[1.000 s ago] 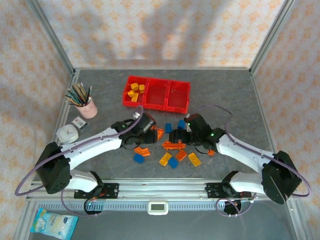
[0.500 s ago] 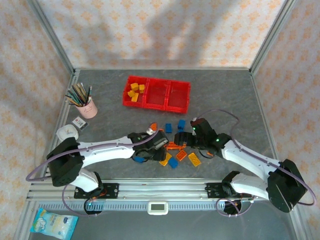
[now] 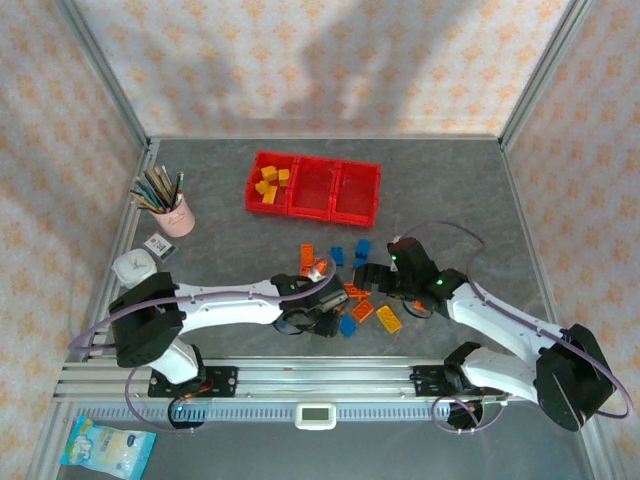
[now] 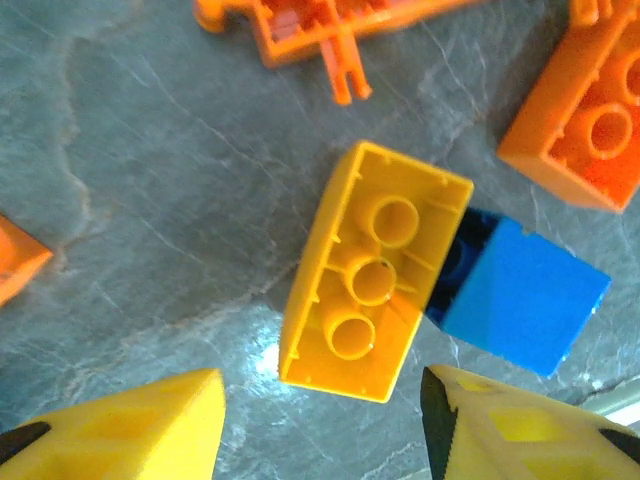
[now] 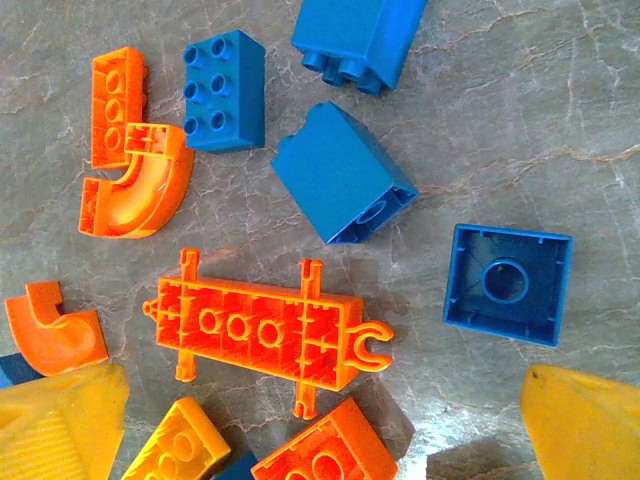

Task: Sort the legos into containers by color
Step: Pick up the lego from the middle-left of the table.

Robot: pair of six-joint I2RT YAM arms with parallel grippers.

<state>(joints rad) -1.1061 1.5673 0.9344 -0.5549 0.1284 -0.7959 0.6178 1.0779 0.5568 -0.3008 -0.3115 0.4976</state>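
Change: the left end effector [image 4: 320, 430] has swung across to the near-edge side of the loose pile, over a yellow rectangular plastic brick [image 4: 375, 270] lying hollow side up.
Left grip: jaws part open and narrowing, one on either side of that brick, holding nothing.
Right grip: the right end effector [image 5: 320, 420] is spread wide and empty.
Meaning: a yellow pick looks imminent, probably bound for the leftmost of the red plastic bins [image 3: 312, 188] towards the worktop's far edge.
Obstacles: a blue square brick [image 4: 525, 300] touches the yellow one, and an orange ladder-like piece [image 5: 265, 330] lies close by.
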